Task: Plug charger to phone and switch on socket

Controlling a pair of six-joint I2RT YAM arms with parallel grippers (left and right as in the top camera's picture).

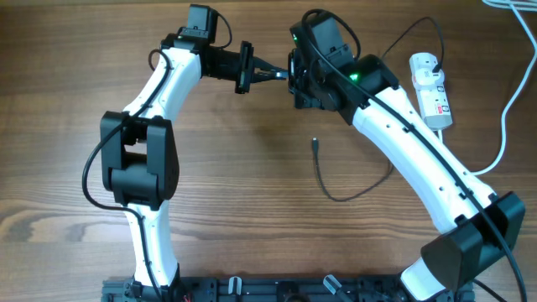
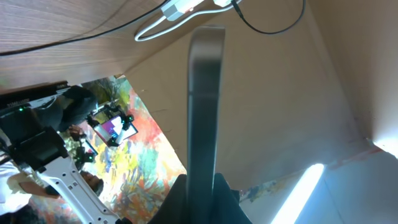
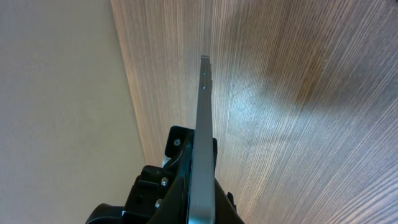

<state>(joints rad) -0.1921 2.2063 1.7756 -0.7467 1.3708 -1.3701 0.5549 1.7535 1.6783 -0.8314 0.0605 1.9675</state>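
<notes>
Phone (image 2: 206,93) edge-on, far centre, clamped between left gripper (image 2: 202,194) and right gripper (image 3: 200,186). Charger (image 1: 314,143) tip loose on table (image 1: 235,168). Socket (image 1: 430,91) far right.

The socket (image 1: 431,90) label (image 1: 439,106) shows red marks; nothing legible.

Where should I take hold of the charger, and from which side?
Grip the charger just behind its plug tip, coming straight down from above. It lies flat on the table, with the tip free and the stretch behind it nearly straight.
</notes>
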